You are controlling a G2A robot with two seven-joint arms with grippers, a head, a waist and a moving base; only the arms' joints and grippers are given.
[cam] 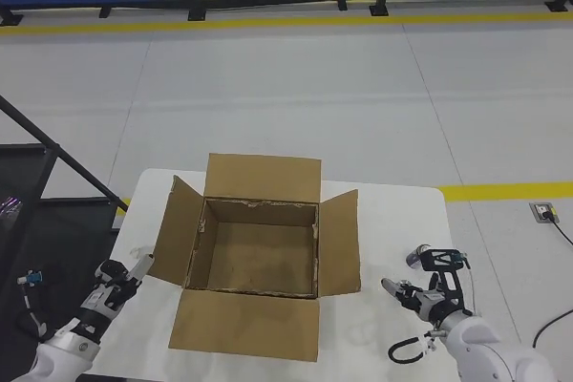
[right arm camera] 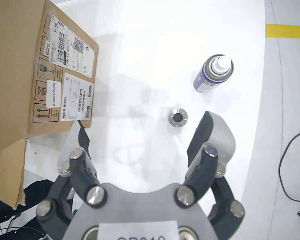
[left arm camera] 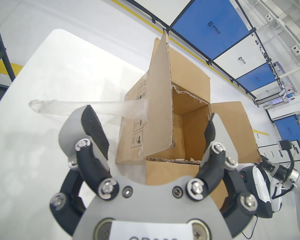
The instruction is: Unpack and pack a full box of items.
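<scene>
1. The left gripper, fingers spread and empty, sits just off the left flap of the box. The right gripper, likewise spread and empty, sits off its right flap.
2. Right of the box stands a small metal collet (short and smooth, so it may squirt from the pads).
3. Farther right of the box, an upright spray can could topple if clipped and roll off the table.
4. Loose tape trailing from the box's left wall may snag fingers.
5. The box looks empty inside.

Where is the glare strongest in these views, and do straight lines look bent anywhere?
Right wrist view: the white table glares around the spray can. Left wrist view: the yellow floor line and wall panels curve. Top view: even light; the box has straight edges.
</scene>
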